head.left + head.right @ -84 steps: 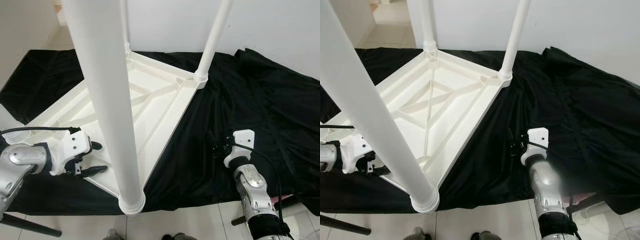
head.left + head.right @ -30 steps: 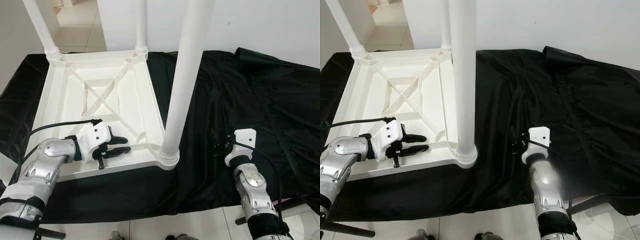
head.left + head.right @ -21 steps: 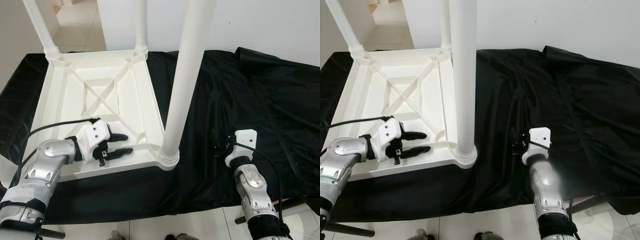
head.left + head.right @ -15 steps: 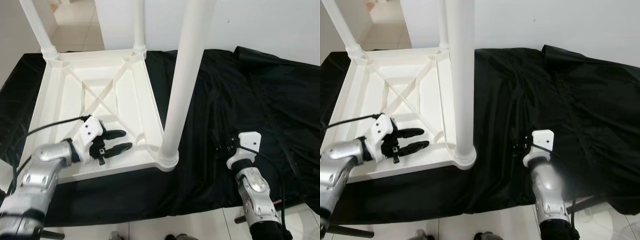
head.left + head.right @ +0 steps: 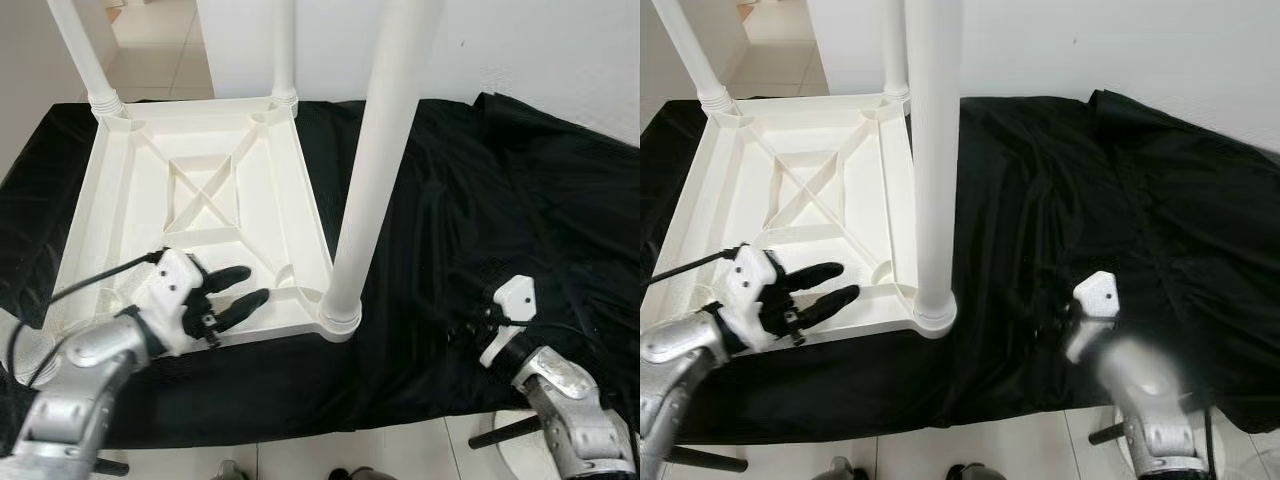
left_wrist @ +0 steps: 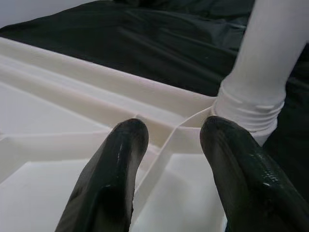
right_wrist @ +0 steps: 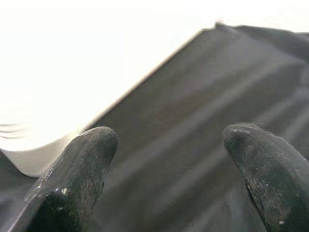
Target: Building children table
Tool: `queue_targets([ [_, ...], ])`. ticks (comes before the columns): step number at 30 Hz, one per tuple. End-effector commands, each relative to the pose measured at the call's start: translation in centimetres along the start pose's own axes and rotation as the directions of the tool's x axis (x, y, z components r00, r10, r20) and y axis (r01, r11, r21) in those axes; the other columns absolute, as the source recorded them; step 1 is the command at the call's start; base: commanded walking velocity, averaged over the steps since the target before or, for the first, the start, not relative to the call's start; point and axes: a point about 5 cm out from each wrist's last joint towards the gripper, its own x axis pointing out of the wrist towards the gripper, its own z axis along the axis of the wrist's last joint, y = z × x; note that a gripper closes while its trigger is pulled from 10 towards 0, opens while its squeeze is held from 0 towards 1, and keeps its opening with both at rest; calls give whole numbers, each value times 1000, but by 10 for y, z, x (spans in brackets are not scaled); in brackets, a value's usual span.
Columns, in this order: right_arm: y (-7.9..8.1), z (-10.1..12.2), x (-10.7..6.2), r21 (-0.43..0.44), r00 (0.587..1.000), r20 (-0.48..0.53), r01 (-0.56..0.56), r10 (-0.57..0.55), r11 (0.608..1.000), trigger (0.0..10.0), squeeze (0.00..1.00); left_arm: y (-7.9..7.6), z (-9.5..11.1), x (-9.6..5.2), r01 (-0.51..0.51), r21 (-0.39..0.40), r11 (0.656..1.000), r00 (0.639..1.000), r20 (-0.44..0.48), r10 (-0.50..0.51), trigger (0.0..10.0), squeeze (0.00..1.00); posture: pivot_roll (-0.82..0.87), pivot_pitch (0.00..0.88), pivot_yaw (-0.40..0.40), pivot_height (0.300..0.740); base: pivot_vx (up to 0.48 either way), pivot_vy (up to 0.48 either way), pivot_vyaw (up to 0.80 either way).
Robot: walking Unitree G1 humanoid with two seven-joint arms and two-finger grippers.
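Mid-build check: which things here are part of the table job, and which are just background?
Job:
- upturned white table top
- four fitted legs, nearest leg
- left gripper, open over the table's near edge

Background:
- black cloth
- tiled floor
- right gripper, open over the cloth

A white moulded-plastic children's table (image 5: 205, 200) lies upside down on a black cloth, its ribbed underside facing up with a raised X-shaped brace (image 5: 205, 190) in a square frame at the middle. Four round white plastic legs stand upright in corner sockets: a near one (image 5: 375, 160) at the corner nearest the robot's right, rising out of frame, and two far ones (image 5: 82, 50) (image 5: 284, 45) by the wall. The near left corner (image 5: 85, 320) has the fourth leg, only partly showing.
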Motion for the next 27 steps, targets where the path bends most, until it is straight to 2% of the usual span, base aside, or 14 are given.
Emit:
queue_targets([
  [1,6,-1,1,10,998,-21,-61,61,998,10000,0,2,-1,2,-77,1,997,997,-1,77,10000,0,5,93,-39,740,0,0,0],
  [4,14,6,5,42,985,-30,-170,172,985,10000,0,11,-3,8,-230,-16,973,973,-12,230,10000,0,5,93,-39,740,0,0,0],
  [9,29,14,21,61,962,18,-273,272,960,10000,0,13,-3,14,-301,-25,953,954,-16,301,10000,0,13,74,-46,740,0,0,0],
  [16,36,20,30,67,940,43,-341,338,938,10000,0,10,-2,13,-269,-45,962,963,-5,269,10000,0,20,68,-47,740,0,0,0],
  [17,38,23,34,68,930,50,-368,365,927,10000,0,11,0,12,-260,-74,963,965,7,262,10000,0,24,64,-50,740,0,0,0],
  [23,39,27,44,56,929,73,-366,362,929,10000,0,11,1,14,-248,-64,967,968,7,249,10000,0,26,60,-52,740,0,0,0],
  [27,42,29,62,38,942,97,-327,322,944,10000,0,5,0,18,-243,-47,969,970,-9,243,10000,0,31,57,-57,740,0,0,0],
])
